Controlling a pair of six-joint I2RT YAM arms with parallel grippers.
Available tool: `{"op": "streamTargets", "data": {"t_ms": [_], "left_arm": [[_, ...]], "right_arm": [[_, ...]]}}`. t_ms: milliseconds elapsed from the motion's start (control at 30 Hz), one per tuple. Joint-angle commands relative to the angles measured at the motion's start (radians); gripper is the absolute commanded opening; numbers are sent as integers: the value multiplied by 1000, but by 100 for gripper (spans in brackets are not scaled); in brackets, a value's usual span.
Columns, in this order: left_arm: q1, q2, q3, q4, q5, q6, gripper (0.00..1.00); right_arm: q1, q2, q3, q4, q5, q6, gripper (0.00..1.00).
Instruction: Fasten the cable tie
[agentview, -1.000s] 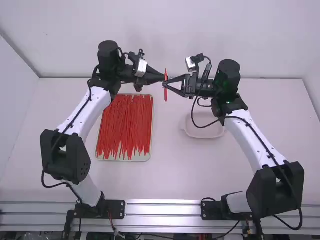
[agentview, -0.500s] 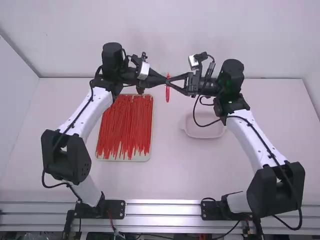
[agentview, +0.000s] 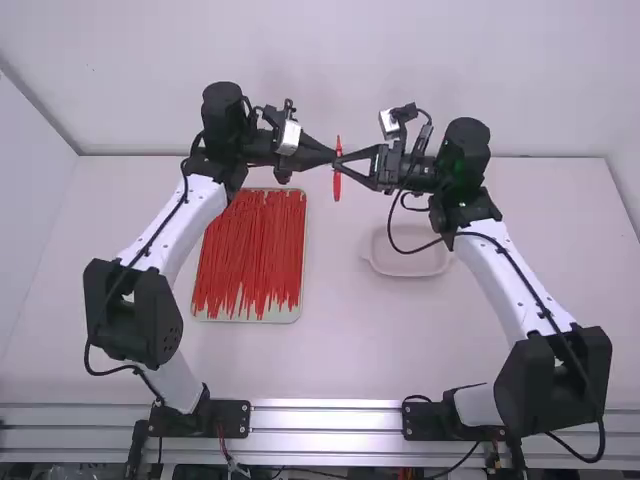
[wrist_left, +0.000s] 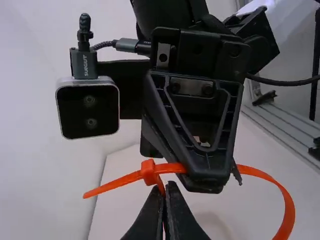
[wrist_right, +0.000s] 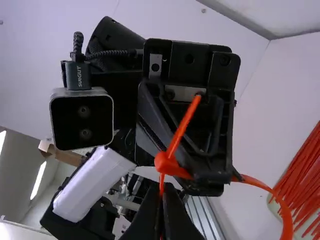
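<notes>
A red cable tie (agentview: 337, 187), bent into a loop, hangs in the air above the back of the table with both grippers on it. My left gripper (agentview: 329, 157) comes in from the left and my right gripper (agentview: 346, 166) from the right, tip to tip. In the left wrist view my left gripper (wrist_left: 164, 200) is shut on the cable tie (wrist_left: 150, 171) just below its head, and the strap curves round behind the right gripper's fingers (wrist_left: 207, 172). In the right wrist view my right gripper (wrist_right: 162, 205) is shut on the cable tie (wrist_right: 166, 162) near its head, with the tail pointing away.
A tray (agentview: 245, 319) with many loose red ties (agentview: 250, 250) lies on the table under the left arm. A shallow white dish (agentview: 405, 270) sits under the right arm. The loose ties (wrist_right: 305, 160) also edge into the right wrist view.
Both grippers, still joined at the tie, have hardly moved. The tie's tail now sticks up above the fingertips.
</notes>
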Motion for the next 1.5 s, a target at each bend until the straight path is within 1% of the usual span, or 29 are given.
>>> {"op": "streamTargets", "data": {"t_ms": [0, 233, 467, 500, 567, 600, 633, 767, 1067, 1167, 1233, 1333, 1467], "left_arm": [[-24, -16, 2, -10, 99, -2, 2], [-37, -16, 2, -25, 99, -3, 2], [-51, -16, 2, -21, 86, -4, 2], [-49, -16, 2, -21, 83, -2, 2], [-41, -16, 2, -17, 87, -5, 2], [-34, -16, 2, -12, 93, -13, 2], [-29, -16, 2, 1, 97, -37, 2], [-34, -16, 2, 16, 100, -83, 2], [-76, -16, 2, 8, 98, -86, 2], [-77, -16, 2, 3, 83, -85, 2], [-75, -16, 2, 3, 76, -85, 2], [-73, -16, 2, 0, 54, -86, 2], [-71, -16, 2, 2, 33, -86, 2]], "right_arm": [[-28, 2, 23, 9, 87, 0, 0], [-52, 2, 23, 17, 101, 5, 0], [-47, 2, 23, 16, 92, 3, 0], [-48, 2, 23, 17, 80, -1, 6], [-55, 2, 23, 17, 64, 0, 15], [-64, 2, 23, 16, 47, 0, 34], [-72, 2, 23, 17, 24, 0, 41], [-86, 2, 23, 17, -9, 4, 42], [-98, 2, 23, 17, -35, 22, 42], [-97, 2, 23, 19, -43, 24, 38], [-89, 2, 23, 24, -58, 23, 29], [-93, 2, 23, 24, -61, 39, 23], [-87, 2, 23, 24, -65, 43, 21]]}}
